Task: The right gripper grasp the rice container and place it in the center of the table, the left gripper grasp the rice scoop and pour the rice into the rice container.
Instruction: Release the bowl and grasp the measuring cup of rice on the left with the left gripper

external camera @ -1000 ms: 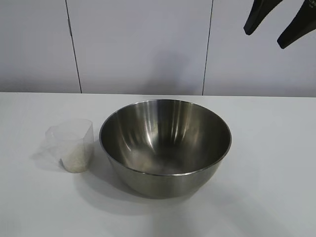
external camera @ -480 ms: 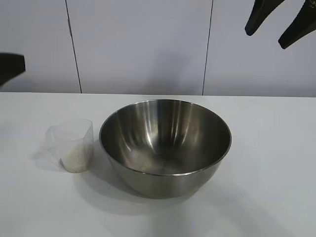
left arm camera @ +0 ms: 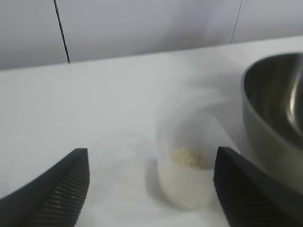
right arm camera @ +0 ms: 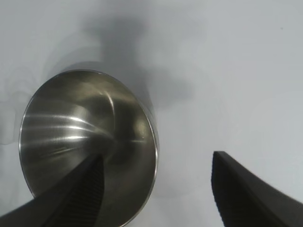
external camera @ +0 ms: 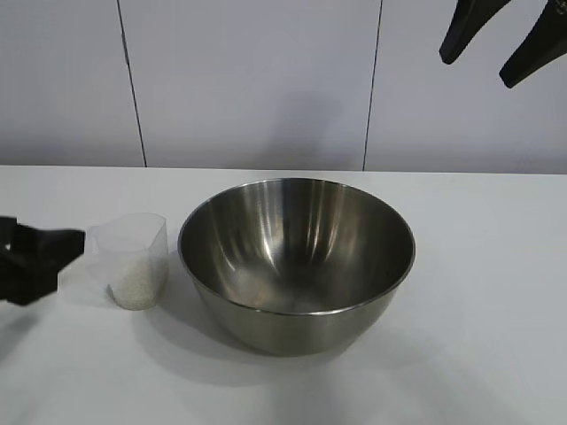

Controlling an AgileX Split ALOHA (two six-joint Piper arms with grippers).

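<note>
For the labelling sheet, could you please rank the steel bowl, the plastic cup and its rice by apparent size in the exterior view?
1. rice container
2. rice scoop
3. rice, filling only the scoop's lower part

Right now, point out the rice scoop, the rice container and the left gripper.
rice scoop [external camera: 133, 257]: exterior view, on its clear side wall.
rice container [external camera: 297, 243]: exterior view, on its inner steel wall.
left gripper [left arm camera: 150, 189]: left wrist view, midway between its open fingertips.

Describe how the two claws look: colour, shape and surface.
Both are plain black. The left claw has two broad, curved fingers tapering to rounded tips, with fine ribbing on the inner faces. The right claw has the same ribbed pads; from outside it shows as two slim tapered prongs. No cables or markings visible.
</note>
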